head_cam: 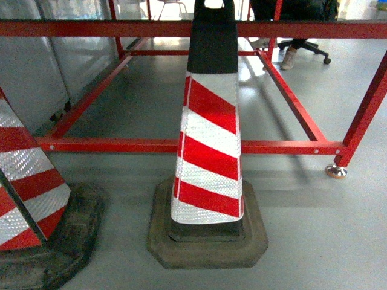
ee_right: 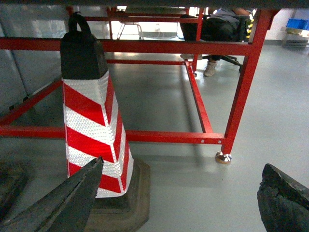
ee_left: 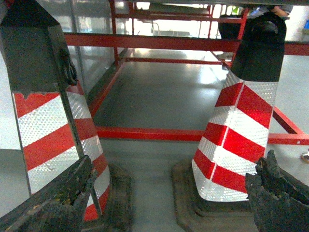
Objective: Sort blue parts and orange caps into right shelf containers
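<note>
- Searching comes first: no blue parts, orange caps or right shelf containers show in the head view, so I judge the view must rise to the table top ahead before any sorting.
- Left gripper (ee_left: 164, 203) hangs with jaws spread wide, empty; right gripper (ee_right: 178, 198) likewise gapes, holding nothing. Keeping both tucked low seems wise while moving.
- Centre cone (head_cam: 208, 139) stands at twelve o'clock: tapered, red-white reflective stripes, matte black cap, chunky rubber base.
- Second cone (head_cam: 27, 187) sits at eight o'clock.
- Red frame (head_cam: 284, 147), glossy painted steel tube, crosses behind over the smooth grey floor (head_cam: 326, 241).
</note>
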Robot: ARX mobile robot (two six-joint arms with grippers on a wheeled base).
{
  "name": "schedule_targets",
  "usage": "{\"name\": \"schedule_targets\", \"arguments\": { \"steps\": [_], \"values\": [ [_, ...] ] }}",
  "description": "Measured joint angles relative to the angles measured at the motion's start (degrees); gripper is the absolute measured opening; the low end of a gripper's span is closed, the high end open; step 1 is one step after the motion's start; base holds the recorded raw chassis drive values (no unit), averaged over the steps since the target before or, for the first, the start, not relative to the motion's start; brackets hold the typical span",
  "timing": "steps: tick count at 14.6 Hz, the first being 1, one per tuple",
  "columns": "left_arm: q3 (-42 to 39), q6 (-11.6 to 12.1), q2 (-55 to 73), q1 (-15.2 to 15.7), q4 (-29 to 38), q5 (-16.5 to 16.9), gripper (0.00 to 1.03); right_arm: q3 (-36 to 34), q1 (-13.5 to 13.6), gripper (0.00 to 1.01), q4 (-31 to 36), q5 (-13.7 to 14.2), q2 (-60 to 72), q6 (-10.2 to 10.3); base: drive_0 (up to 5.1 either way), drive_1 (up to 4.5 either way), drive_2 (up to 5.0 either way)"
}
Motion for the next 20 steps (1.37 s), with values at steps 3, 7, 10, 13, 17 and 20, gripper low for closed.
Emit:
{"name": "schedule_targets", "arguments": {
  "steps": [3,7,10,13,17,20],
  "values": [
    [0.0,0.1,0.0,0.0,0.0,0.2,0.98,0.0,0.0,0.98,0.0,0.1,0.0,0.0,0.0,0.00,0.0],
    [0.0,0.0,0.0,0.0,0.1,0.1,0.98,0.0,0.0,0.98,0.0,0.0,0.0,0.0,0.0,0.00,0.0],
    [0.0,0.0,0.0,0.0,0.1,0.0,0.98,0.0,0.0,0.98,-0.1,0.0,0.0,0.0,0.0,0.00,0.0],
    [0.0,0.0,0.0,0.0,0.1,0.0,0.98,0.0,0.0,0.98,0.0,0.0,0.0,0.0,0.0,0.00,0.0],
    [0.0,0.1,0.0,0.0,0.1,0.1,0.98,0.0,0.0,0.98,0.0,0.0,0.0,0.0,0.0,0.00,0.0],
    [0.0,0.1,0.0,0.0,0.1,0.0,0.98,0.0,0.0,0.98,0.0,0.0,0.0,0.0,0.0,0.00,0.0]
  ]
}}
